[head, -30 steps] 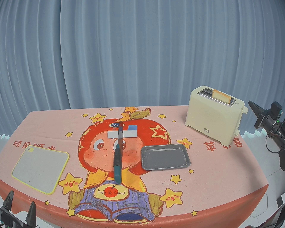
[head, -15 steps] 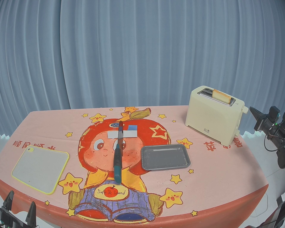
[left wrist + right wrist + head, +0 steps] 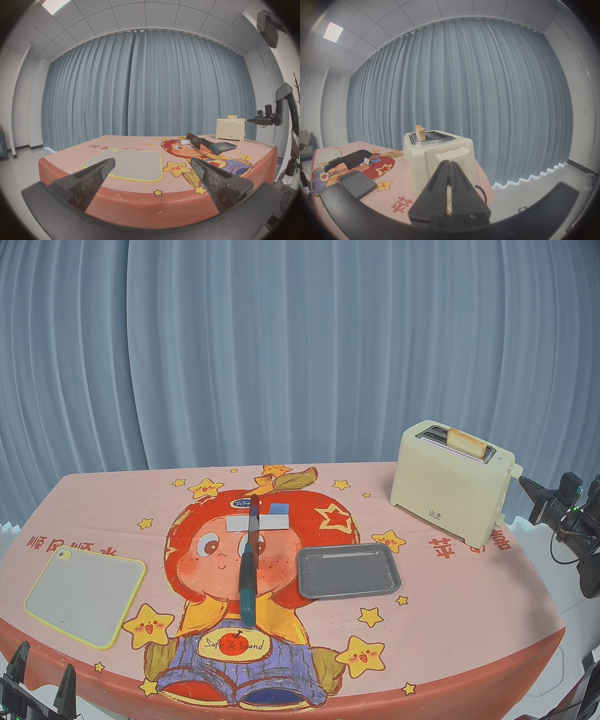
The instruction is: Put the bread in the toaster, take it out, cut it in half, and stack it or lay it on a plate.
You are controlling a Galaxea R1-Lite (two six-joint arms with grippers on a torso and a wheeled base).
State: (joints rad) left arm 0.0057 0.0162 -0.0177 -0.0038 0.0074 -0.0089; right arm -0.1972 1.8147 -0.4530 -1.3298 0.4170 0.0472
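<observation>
- Toaster [image 3: 447,480] at surface's [image 3: 475,590] far right;
- left gripper [image 3: 45,657], spread apart, low by the near left edge;
- right gripper [image 3: 525,482], pressed together, just beside lever [image 3: 514,470]; probably best set squarely on it, then pushed straight down;
- bread [image 3: 465,442] stands raised in toaster's slot

Pink cartoon tablecloth [image 3: 437,627]; blue-grey curtain [image 3: 300,352] behind; white card [image 3: 275,523] w/ blue tab [image 3: 279,509] at ctr.
</observation>
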